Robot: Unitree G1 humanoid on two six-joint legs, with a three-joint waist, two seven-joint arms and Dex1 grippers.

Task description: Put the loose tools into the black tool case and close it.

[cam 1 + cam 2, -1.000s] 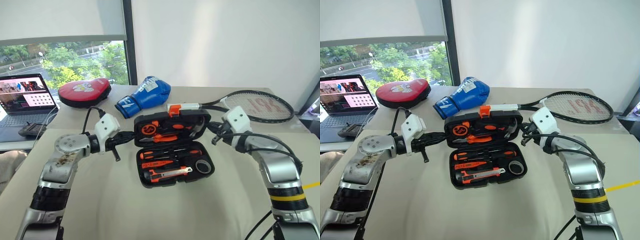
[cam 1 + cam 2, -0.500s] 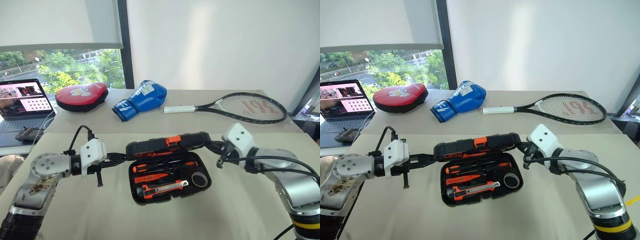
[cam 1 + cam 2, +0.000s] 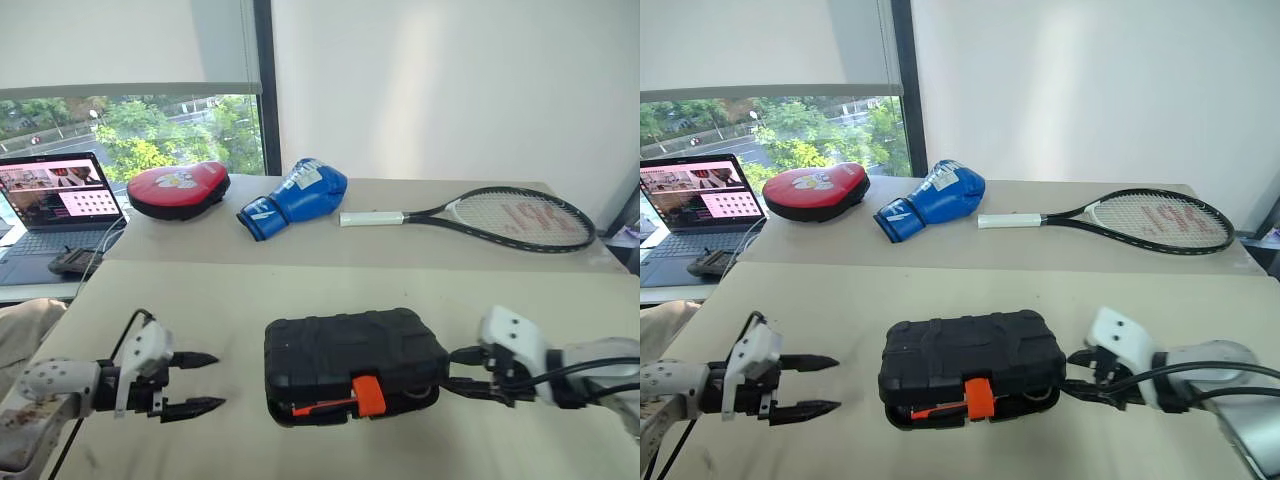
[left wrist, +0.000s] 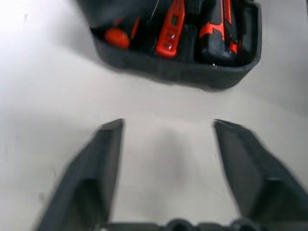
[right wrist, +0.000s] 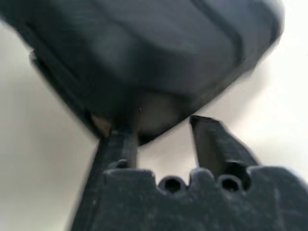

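Black fingers (image 3: 195, 360) of left gripper (image 3: 200, 382) spread apart, clamped on nothing, hovering over bare table (image 3: 200, 300) just left of black tool case (image 3: 350, 352). Clear gap to case wall in left wrist view. Right gripper (image 3: 462, 374) fingers parted too, tips at right end of case by the lid seam; touching or just short, cannot tell. Not gripping anything.

Case lid now down over base, ribbed shell up, orange latch (image 3: 368, 394) at near edge. Thin strip of orange still visible along front gap left of latch, and left wrist view catches orange-and-black handles (image 4: 211, 29) through the side opening, so lid likely resting rather than snapped. Loose tools inside the case, none seen lying on table.

Versus one second back: lid stood upright, pinched at both ends by closed fingers; half a second back, lid halfway down. Since then lid dropped flat, both grippers released and pulled back toward body and lower. Camera view shifted as well, not a move of objects.

Judgement: packing done, closing nearly done; latch press probably remaining. Risk: lid springing back if latch not engaged.

Blue boxing glove (image 3: 293, 194), red pad (image 3: 177, 187), racket (image 3: 480, 215), laptop (image 3: 50, 205) on far table, untouched.
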